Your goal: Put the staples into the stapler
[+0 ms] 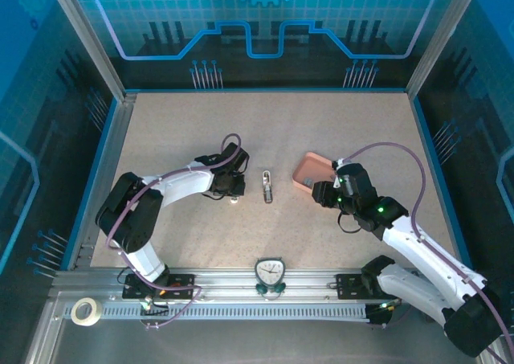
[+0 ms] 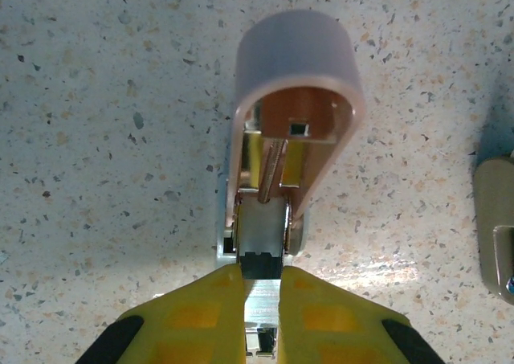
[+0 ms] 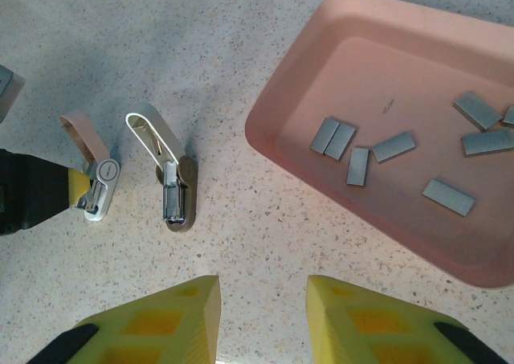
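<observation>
Pink plastic at the left wrist: the left gripper (image 2: 261, 277) is at the open magazine of the stapler (image 2: 297, 67), near the middle of the table (image 1: 161, 123), a pale speck from overhead. Right wrist gives the count: one tray (image 3: 273, 131), eight staples (image 3: 357, 165) in it, one cut by the frame, one other open stapler (image 3: 173, 189) beside the stapler. The right gripper (image 3: 263, 290) hangs fingers apart, empty.

The stapler (image 2: 297, 59) is open, its pale pink top swung away from the silver base (a thin spring rod shows inside). The left gripper (image 2: 261, 277) is at its open magazine. The staples (image 3: 393, 147), short grey strips, lie scattered flat in the pink tray (image 3: 265, 131), well apart from it.
</observation>
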